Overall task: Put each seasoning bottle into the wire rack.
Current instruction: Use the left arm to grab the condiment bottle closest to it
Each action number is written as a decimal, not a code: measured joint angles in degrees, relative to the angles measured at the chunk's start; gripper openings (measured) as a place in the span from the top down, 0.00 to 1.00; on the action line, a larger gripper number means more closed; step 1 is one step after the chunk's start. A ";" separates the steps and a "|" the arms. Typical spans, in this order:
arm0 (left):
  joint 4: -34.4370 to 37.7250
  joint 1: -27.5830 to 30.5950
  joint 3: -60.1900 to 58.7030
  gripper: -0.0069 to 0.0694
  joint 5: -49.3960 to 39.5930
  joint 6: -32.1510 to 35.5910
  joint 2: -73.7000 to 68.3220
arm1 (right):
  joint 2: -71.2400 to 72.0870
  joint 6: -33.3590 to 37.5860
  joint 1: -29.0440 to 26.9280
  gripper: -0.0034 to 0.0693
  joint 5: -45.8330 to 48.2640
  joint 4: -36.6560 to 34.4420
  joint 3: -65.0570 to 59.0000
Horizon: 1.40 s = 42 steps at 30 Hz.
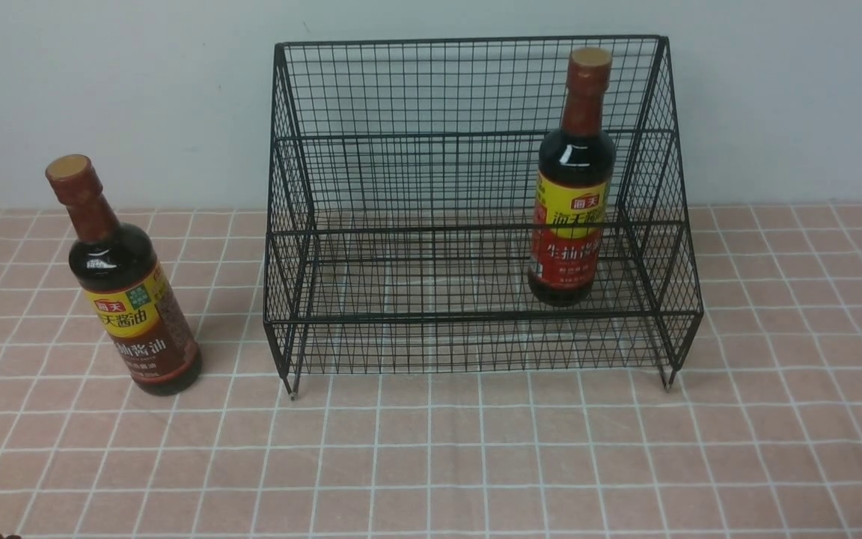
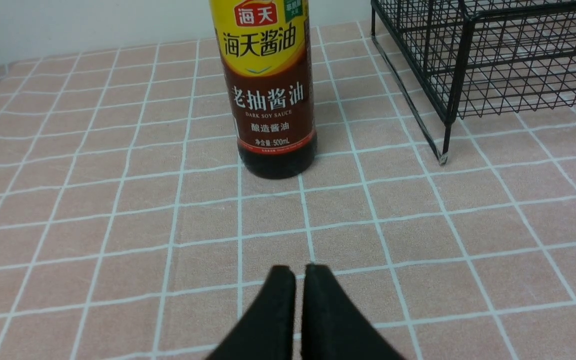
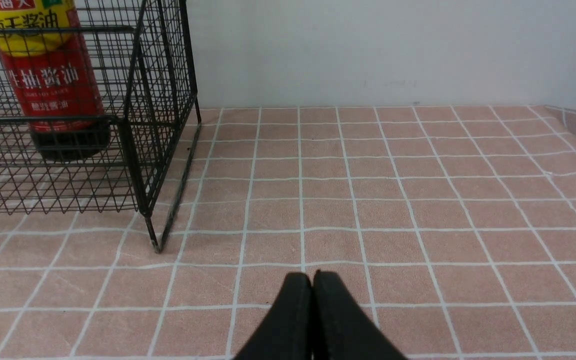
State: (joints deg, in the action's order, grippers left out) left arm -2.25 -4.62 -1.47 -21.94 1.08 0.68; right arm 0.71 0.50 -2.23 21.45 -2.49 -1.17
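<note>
seasoning bottles were split at this moment: one in, one out. the red-label bottle (image 1: pixel 572 224) stood upright inside the wire rack (image 1: pixel 431 344), apparently on its lower front tier and close to the rack's right side wall. its tan cap reached nearly to the rack's top rim. nothing touched it and it sat flat on its base, so that half of the job looked done.

the brown-label bottle (image 1: pixel 135 307) stood upright on the table (image 1: pixel 476 464), outside the rack and off its left side. a clear strip of tiled cloth lay between it and the rack's left front foot. it had not yet been lifted, so i judged the task about half finished.

the left arm's jaws were pressed together and held nothing. they sat low over the table, apart from the brown-label bottle, which was almost straight ahead of them. the right arm's jaws were likewise pressed together and empty, over bare table off the rack's right front foot and well clear of the red-label bottle.

what was left, as i read it: the left arm's jaws would have to spread, close round the brown-label bottle's body and carry it over the rack's front rail. they would then set it down on a free stretch of a tier, left of the red-label bottle.
</note>
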 joint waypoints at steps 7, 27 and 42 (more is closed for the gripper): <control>0.00 0.00 0.00 0.90 0.00 0.00 0.00 | 0.00 0.00 0.00 0.97 0.00 0.00 0.00; -0.15 0.00 -0.18 0.90 2.18 1.19 0.00 | 0.00 0.00 0.00 0.97 0.00 0.00 0.00; 10.21 0.00 0.38 0.90 49.26 -1.91 -2.15 | 0.00 0.00 0.00 0.97 0.00 0.00 0.00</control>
State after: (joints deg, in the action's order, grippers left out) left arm 7.96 -4.62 -1.10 27.32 -0.83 -1.48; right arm 0.71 0.50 -2.23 21.45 -2.49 -1.17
